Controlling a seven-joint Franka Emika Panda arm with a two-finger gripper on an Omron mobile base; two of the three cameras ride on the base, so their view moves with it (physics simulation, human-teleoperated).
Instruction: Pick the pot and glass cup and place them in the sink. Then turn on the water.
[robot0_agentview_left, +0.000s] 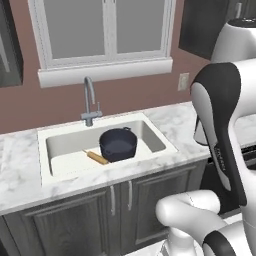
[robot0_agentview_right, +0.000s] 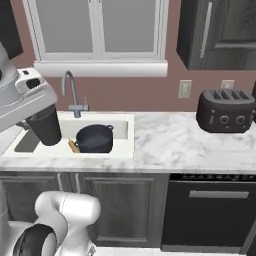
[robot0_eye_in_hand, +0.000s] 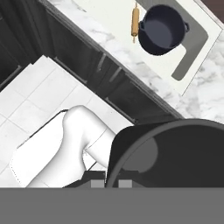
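Sink partly taken; open basin left of the pot

In the left base view the pot (robot0_agentview_left: 118, 144) sat at the centre of the sink (robot0_agentview_left: 59, 145), with a wooden rolling pin (robot0_agentview_left: 96, 157) lying just beside it at its lower left, so the free basin floor lay at the frame's left, and a narrower strip at the pot's right. The gooseneck faucet (robot0_agentview_left: 89, 100) rose behind the basin at upper centre, arching over its back edge. In the right base view the glass cup (robot0_agentview_right: 45, 125) hung in the gripper at the frame's left, and bare marble counter (robot0_agentview_right: 165, 140) ran right to the toaster (robot0_agentview_right: 225, 111).
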